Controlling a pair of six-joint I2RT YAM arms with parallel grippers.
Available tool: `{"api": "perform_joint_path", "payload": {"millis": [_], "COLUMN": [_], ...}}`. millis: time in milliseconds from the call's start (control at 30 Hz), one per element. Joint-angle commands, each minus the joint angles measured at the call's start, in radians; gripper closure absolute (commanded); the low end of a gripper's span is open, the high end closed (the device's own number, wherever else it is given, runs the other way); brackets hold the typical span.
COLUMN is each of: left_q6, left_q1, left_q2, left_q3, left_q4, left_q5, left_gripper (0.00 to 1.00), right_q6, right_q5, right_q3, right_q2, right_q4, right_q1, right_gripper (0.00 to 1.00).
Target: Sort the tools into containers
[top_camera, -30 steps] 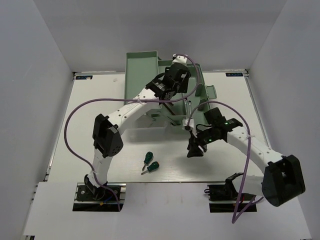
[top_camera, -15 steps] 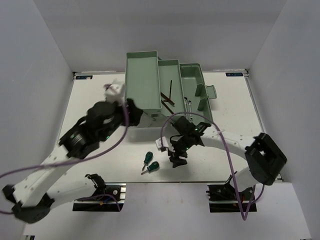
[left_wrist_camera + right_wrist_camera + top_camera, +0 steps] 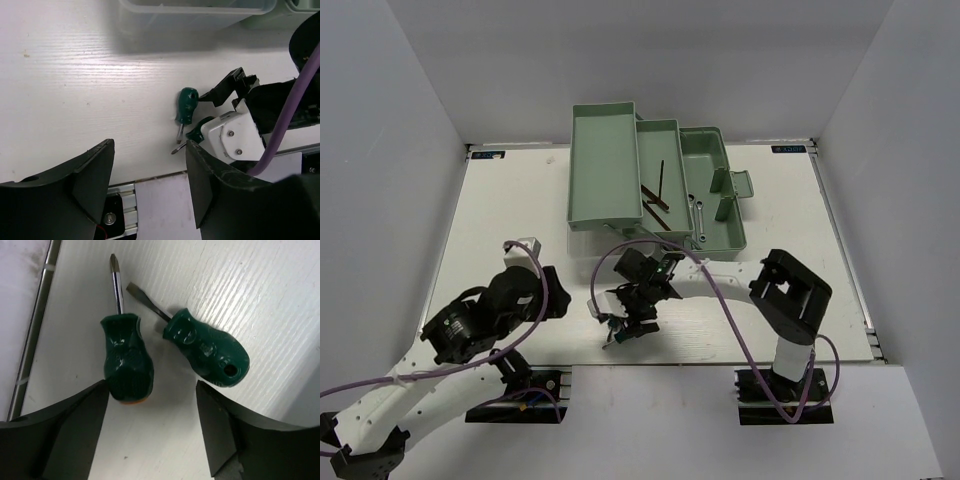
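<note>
Toolbox (image 3: 603, 165), mint green, stands open at the far middle of the table (image 3: 800, 260). Overhead, the left tray is bare, hex keys (image 3: 661, 180) lie in the middle tray, and silver wrenches (image 3: 698, 210) are in the right compartment. Right gripper (image 3: 628, 322) hangs low at the near edge, in front of the toolbox. From overhead it covers both screwdrivers almost entirely. Left gripper (image 3: 149, 150) is near the left side of the table, fingers spread wide with nothing between them. Its camera shows one screwdriver (image 3: 186, 105) in the clear, handle toward the toolbox and tip toward the near rail. The second is half hidden under the right gripper's white housing, with a purple cable (image 3: 287, 107) crossing beside it. The right wrist view shows both whole, lying flat between parted fingers that touch neither. The Phillips screwdriver (image 3: 125, 357) runs nearly straight up the frame. The flat-blade screwdriver (image 3: 207, 347) lies slanted. Their tips are close together at the top and their handles apart, forming a V.
</note>
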Motion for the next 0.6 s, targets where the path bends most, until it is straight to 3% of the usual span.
{"api": "perform_joint_path", "payload": {"millis": [0,133,200,367,400,467,567], "left_q6": [-0.069,-0.126,-0.126,-0.135,-0.135,-0.158,-0.18], "left_q1": [0.012,0.012,0.012,0.012,0.012,0.012,0.012], "left_q2": [0.011,0.077,0.106,0.143,0.152,0.186,0.172], "left_q3": [0.01,0.031,0.031,-0.005,-0.014,-0.045,-0.114], "left_q4": [-0.066,-0.135,-0.135,-0.081,-0.055,-0.028,0.086], "left_q5": [-0.038,-0.092,-0.101,-0.066,-0.057,-0.034,0.017], "left_gripper": [0.31,0.29,0.29,0.26,0.26,0.26,0.26], "right_q6": [0.039,0.051,0.051,0.051,0.05,0.034,-0.076], "right_q5": [0.044,0.07,0.083,0.061,0.042,0.019,-0.022], "right_q3": [0.049,0.008,-0.006,-0.02,-0.012,-0.009,-0.023], "right_q2": [0.019,0.019,0.016,-0.033,-0.052,-0.087,-0.154], "right_q4": [0.011,0.036,0.047,0.011,-0.034,-0.067,-0.212], "right_q1": [0.034,0.068,0.074,0.074,0.073,0.068,0.056], "right_gripper": [0.26,0.34,0.43,0.79,0.9,1.0,1.0]}}
